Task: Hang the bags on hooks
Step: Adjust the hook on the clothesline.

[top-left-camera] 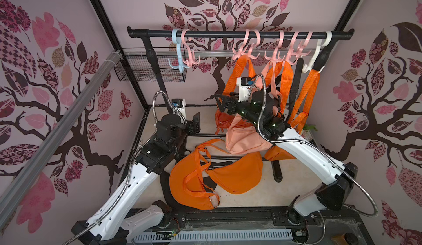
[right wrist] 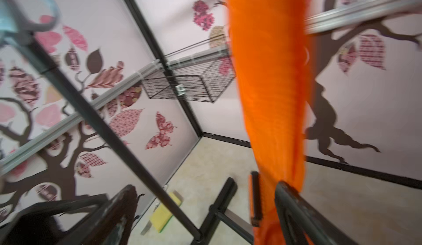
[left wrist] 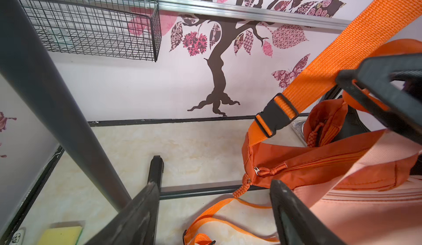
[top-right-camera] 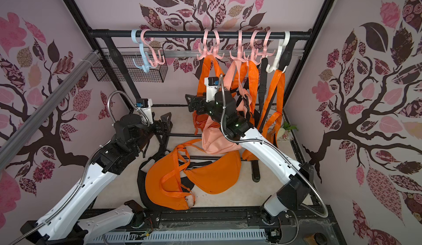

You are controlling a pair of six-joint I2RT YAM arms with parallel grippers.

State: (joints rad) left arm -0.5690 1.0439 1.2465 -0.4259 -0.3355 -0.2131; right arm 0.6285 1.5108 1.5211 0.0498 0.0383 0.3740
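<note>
One black rail (top-left-camera: 228,34) spans the rear of the cell and carries a row of hooks. At its left end hangs a blue hook (top-left-camera: 177,49), with a wire basket (top-left-camera: 148,70) mounted on the wall behind and below it. The left gripper (top-left-camera: 196,122) is held well above the table (top-left-camera: 251,198). In the left wrist view its jaws (left wrist: 217,173) stand well apart with nothing between them. Two loose orange bags (top-left-camera: 189,182) lie on the table toward the front, between the arms. Further right, the orange bag (top-left-camera: 225,120) hangs by its strap (top-left-camera: 239,72) from a pink hook (top-left-camera: 245,52) on the rail. The right gripper (top-left-camera: 220,102) is raised just beside that strap. In the right wrist view, which is blurred, its jaws (right wrist: 205,186) are spread wide. The strap runs alongside one finger (right wrist: 287,200) and is not clamped. A peach bag (top-left-camera: 244,138) hangs beside the orange bag. At the right end, a white hook (top-left-camera: 319,52) holds another orange strap.
</note>
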